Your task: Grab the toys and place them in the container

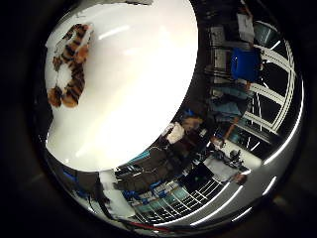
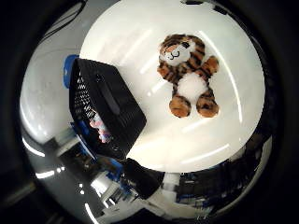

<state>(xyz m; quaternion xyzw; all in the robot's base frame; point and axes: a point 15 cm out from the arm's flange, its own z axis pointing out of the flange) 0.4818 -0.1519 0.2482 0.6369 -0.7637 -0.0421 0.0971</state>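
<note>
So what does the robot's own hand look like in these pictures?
Hardly any of it shows. In the thumb side view, a piece of the hand pokes in from the edge: a chunky black part with a white part behind it. No markings can be made out.

The tiger [image 2: 189, 74] lies on its back on the surface [image 2: 140, 42], apart from the basket [image 2: 105, 107]. The basket stands at the surface's edge. A toy [image 2: 99, 127] lies inside the basket.
</note>
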